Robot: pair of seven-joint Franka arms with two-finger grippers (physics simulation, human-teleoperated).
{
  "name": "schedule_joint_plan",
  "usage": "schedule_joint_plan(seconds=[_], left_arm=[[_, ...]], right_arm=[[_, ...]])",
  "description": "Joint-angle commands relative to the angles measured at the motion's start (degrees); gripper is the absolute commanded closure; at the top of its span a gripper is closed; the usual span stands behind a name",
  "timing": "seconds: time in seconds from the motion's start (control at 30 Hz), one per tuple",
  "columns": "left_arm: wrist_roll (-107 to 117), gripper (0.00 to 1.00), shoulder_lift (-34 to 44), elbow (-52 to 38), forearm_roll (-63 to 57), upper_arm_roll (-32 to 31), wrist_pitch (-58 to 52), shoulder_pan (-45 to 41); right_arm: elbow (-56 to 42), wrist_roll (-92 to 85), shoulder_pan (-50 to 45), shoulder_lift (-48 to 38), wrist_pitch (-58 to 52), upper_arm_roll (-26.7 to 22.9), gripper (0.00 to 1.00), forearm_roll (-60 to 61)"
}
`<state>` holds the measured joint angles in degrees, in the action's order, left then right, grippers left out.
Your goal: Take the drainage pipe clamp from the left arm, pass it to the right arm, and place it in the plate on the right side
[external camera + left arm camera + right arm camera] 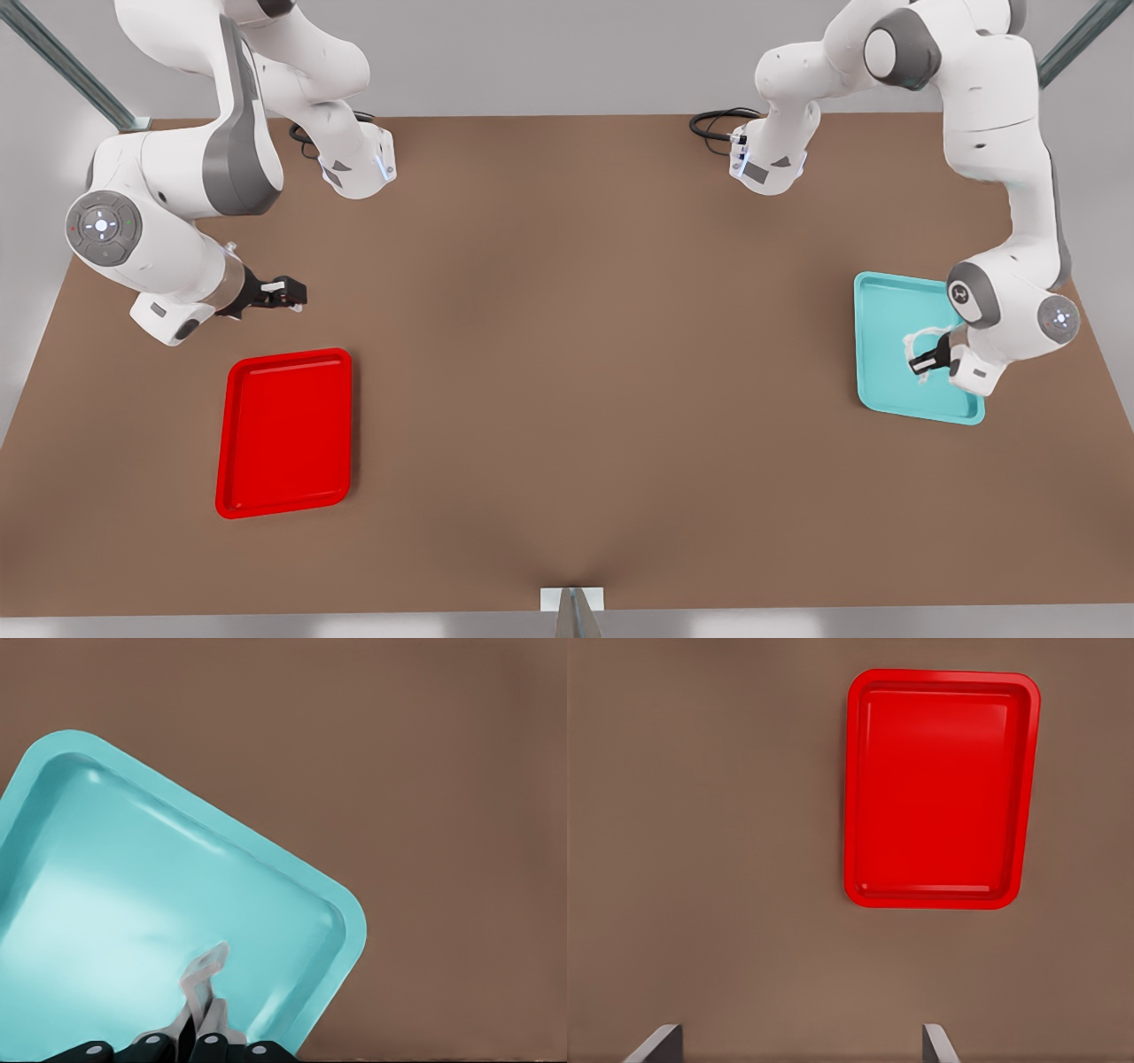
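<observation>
Starting with the front view, the left gripper is over on the front view's right, down inside the teal tray, and its fingers are pinched on the drainage pipe clamp, a little white curved band sitting in that tray. The right gripper is on the front view's left, hanging above the brown table just beyond the red plate, well apart from the clamp. In the left wrist view you get the teal tray at an angle with the clamp poking up between the dark fingers, which are closed in narrow around it. The right wrist view looks down at the plate on bare table, with the two grey fingers spread wide, nothing between them.
</observation>
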<state>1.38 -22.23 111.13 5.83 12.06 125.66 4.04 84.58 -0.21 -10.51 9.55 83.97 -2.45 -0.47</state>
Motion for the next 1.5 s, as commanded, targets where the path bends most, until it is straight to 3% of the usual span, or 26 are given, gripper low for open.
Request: schedule_joint_plan(seconds=[0.0,0.1,0.23,0.3,0.43,0.63,0.8,1.47], left_arm=[[35.2,0.79,2.4,0.0,0.6,0.0,-10.4,-5.5],[53.5,0.79,3.3,-0.3,4.6,-0.5,-10.4,-13.8],[80.3,0.79,-2.7,-11.7,4.5,-14.0,-10.4,-15.4],[91.4,0.79,-7.6,-19.1,2.2,-14.3,-11.1,-20.5],[110.2,0.79,-14.9,-30.1,1.1,-14.3,-13.8,-29.1],[127.5,0.79,-20.8,-39.9,1.5,-14.3,-13.2,-34.4],[140.4,0.79,-24.4,-46.9,1.9,-16.4,-11.1,-35.6],[138.0,0.79,-27.2,-50.4,1.3,-17.2,-7.6,-38.1]], right_arm=[[0.0,0.0,0.0,-0.1,0.0,0.0,0.0,0.0],[0.0,0.1,-0.1,-0.1,0.0,0.0,0.0,0.0],[-0.2,0.3,-0.1,0.0,0.2,0.0,0.0,-0.6],[-2.7,9.6,-7.1,2.7,1.1,0.1,0.0,0.8],[-5.5,9.7,-19.6,10.4,10.2,0.5,0.0,1.3],[5.6,10.5,-21.6,9.7,30.9,0.5,0.0,7.3],[24.6,10.3,-24.1,2.1,53.1,0.9,0.0,8.7],[17.3,10.1,-31.2,14.4,61.3,0.9,0.0,14.5]])
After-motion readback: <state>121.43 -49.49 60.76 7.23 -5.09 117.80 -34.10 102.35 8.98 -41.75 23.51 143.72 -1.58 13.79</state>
